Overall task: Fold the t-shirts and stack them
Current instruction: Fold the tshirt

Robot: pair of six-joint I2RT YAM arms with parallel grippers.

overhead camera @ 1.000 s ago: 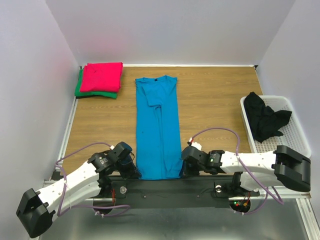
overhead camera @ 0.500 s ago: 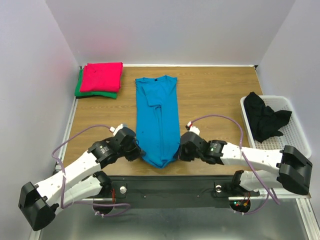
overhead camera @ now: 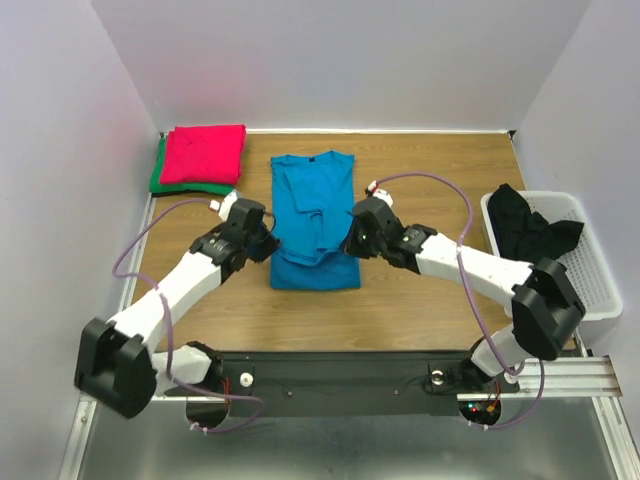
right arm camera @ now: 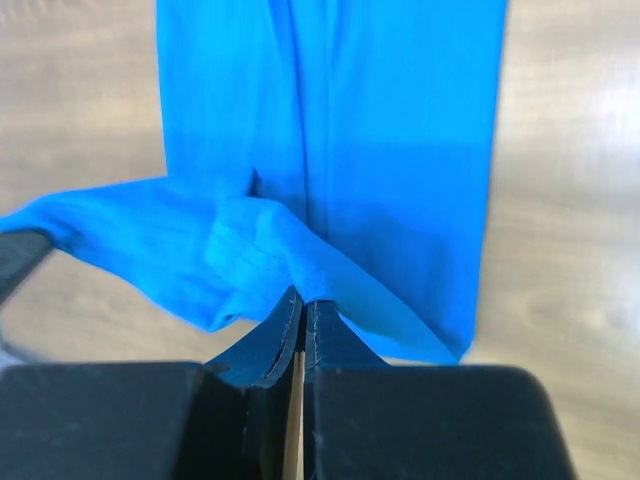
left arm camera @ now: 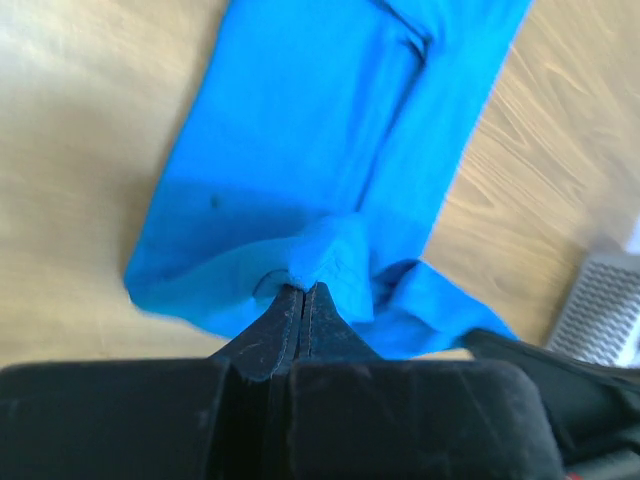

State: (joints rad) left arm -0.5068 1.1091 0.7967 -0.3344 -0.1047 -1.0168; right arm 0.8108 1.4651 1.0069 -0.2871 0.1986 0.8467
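The bright blue t-shirt (overhead camera: 312, 215) lies lengthwise in the middle of the table, its lower part lifted and doubled back over itself. My left gripper (overhead camera: 268, 243) is shut on the shirt's hem corner on the left side (left arm camera: 305, 285). My right gripper (overhead camera: 351, 240) is shut on the hem corner on the right side (right arm camera: 305, 297). Both hold the hem above the shirt's middle. The blue cloth also fills the left wrist view (left arm camera: 330, 150) and the right wrist view (right arm camera: 380, 130). The pinkish red t-shirt (overhead camera: 204, 153) lies folded on the folded green t-shirt (overhead camera: 158, 180) at the back left.
A white mesh basket (overhead camera: 590, 270) stands at the right edge with a black garment (overhead camera: 528, 238) in it. White walls close the table at the back and sides. Bare wood (overhead camera: 430, 190) shows to the right of the blue shirt.
Both grippers have carried the blue shirt's hem from the near table edge away toward the back, folding the lower half over. Both arms have stretched forward.
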